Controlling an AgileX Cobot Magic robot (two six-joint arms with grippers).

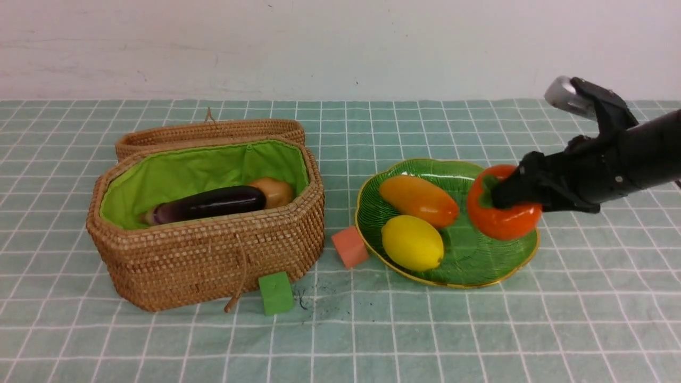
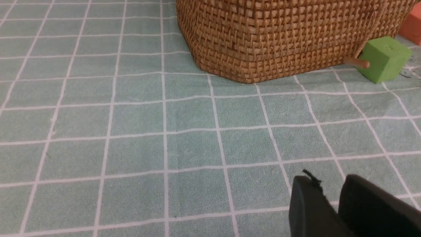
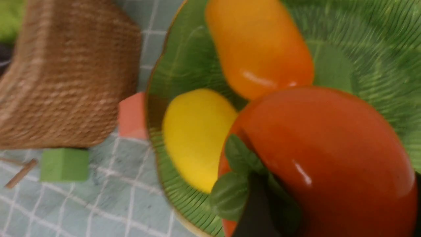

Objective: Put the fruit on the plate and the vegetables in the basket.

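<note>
My right gripper [image 1: 508,197] is pinching the persimmon [image 1: 503,218] over the plate's [image 1: 468,266] right side, beside the mango [image 1: 418,200] and lemon [image 1: 412,243]. Left gripper [image 2: 332,200]: nearly pressed together, empty.

radish, carrot: hidden | right wrist view: blurred | persimmon [image 1: 503,221]: half-covered

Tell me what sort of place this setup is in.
Probably a robot test bench, not a real kitchen: toy food such as the lemon on a green plate, a wicker basket on a checked tablecloth, foam cubes, and a bare white wall behind.
</note>
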